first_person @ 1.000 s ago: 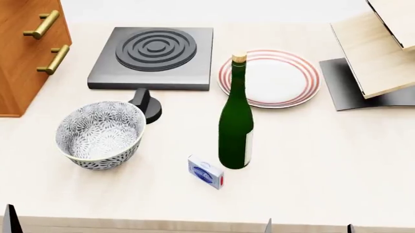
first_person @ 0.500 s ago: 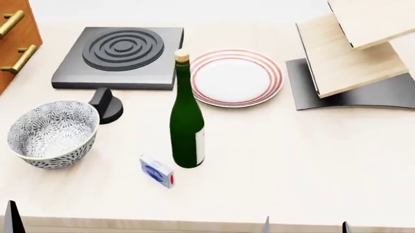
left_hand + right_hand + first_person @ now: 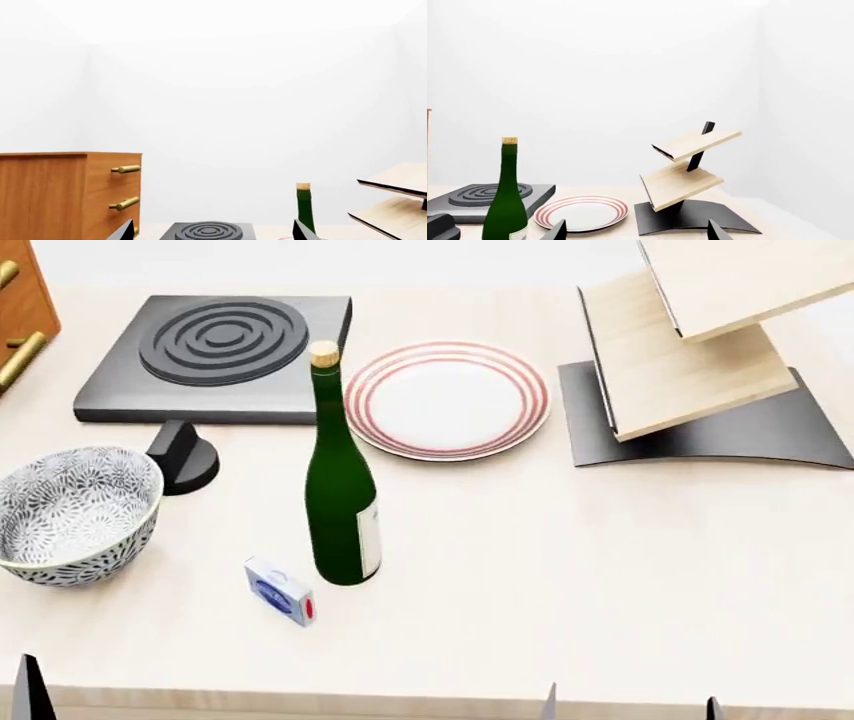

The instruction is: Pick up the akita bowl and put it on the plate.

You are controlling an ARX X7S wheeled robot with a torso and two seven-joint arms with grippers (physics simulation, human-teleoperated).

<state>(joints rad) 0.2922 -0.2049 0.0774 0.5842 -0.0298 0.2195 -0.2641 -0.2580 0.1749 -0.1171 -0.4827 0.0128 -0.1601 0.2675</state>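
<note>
Head view: I see the akita bowl (image 3: 70, 515) at 9 o'clock on the table (image 3: 601, 560), upright, well apart from the plate (image 3: 447, 399) at 12, green bottle (image 3: 339, 490) between. Left wrist view: left gripper (image 3: 210, 232) fingertips spread wide, holding nothing. Right wrist view: right gripper (image 3: 637, 231) likewise parted, plate beyond.

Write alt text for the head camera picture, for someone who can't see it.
A pale table holds a grey-blue floral akita bowl at the near left and a red-ringed plate farther back, apart, with a tall green bottle upright between them. Behind are a grey burner and a tiered wooden stand.
</note>
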